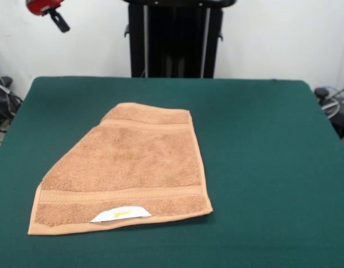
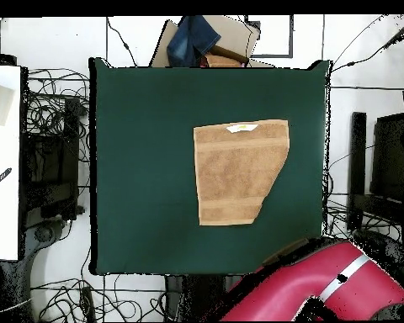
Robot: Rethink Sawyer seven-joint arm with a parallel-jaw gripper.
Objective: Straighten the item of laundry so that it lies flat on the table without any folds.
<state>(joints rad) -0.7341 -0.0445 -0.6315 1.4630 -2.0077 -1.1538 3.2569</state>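
The green table (image 1: 272,167) fills most of the front view. The red arm (image 2: 323,286) reaches over its right corner at the overhead view's bottom. The orange-tan terry towel (image 1: 127,167) lies on the cloth – one corner folded in, leaving a slanted edge. Its white label (image 1: 121,214) shows at the near hem. The gripper (image 1: 59,21) hangs at the top left – whether its fingers are spread or closed I cannot tell.

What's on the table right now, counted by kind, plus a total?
Towels: 1, the orange-tan towel, one corner folded under.
Labels: 1, a white label on the towel's near hem.
Total: 1 loose item on the green table; the label is part of the towel. The arm is over a corner of the table.
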